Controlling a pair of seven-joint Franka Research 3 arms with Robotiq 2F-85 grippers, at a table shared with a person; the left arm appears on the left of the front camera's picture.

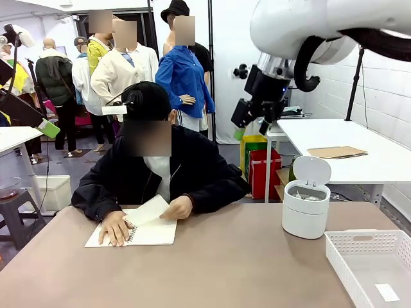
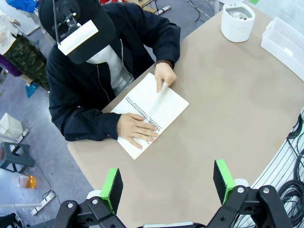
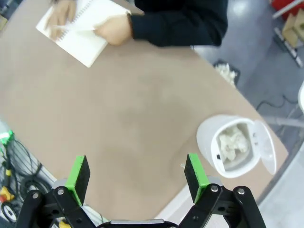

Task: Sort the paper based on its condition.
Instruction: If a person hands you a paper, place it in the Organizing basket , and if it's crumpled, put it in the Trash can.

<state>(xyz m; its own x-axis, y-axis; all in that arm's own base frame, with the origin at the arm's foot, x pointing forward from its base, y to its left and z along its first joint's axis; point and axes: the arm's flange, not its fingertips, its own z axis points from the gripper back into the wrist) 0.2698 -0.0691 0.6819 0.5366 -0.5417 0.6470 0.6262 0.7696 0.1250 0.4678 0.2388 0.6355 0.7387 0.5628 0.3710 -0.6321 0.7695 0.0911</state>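
Note:
Crumpled white paper (image 3: pixel 232 142) lies inside the small white bin (image 3: pixel 209 142), whose lid stands open; the same bin (image 1: pixel 305 221) is at the table's right and also appears far off in the left wrist view (image 2: pixel 236 29). My left gripper (image 2: pixel 168 185) hangs open high above the table's near edge, holding nothing. My right gripper (image 3: pixel 137 173) is open and empty too, raised well above the table (image 1: pixel 252 125) to the left of the bin. A person's hands (image 1: pixel 178 208) rest on a flat spiral notebook (image 1: pixel 153 232), one lifting a page.
A white slotted tray (image 1: pixel 359 242) at the front right holds a small flat white slip (image 1: pixel 386 292). The brown tabletop (image 1: pixel 225 263) between notebook and bin is bare. The person sits at the far edge. A second table stands behind on the right.

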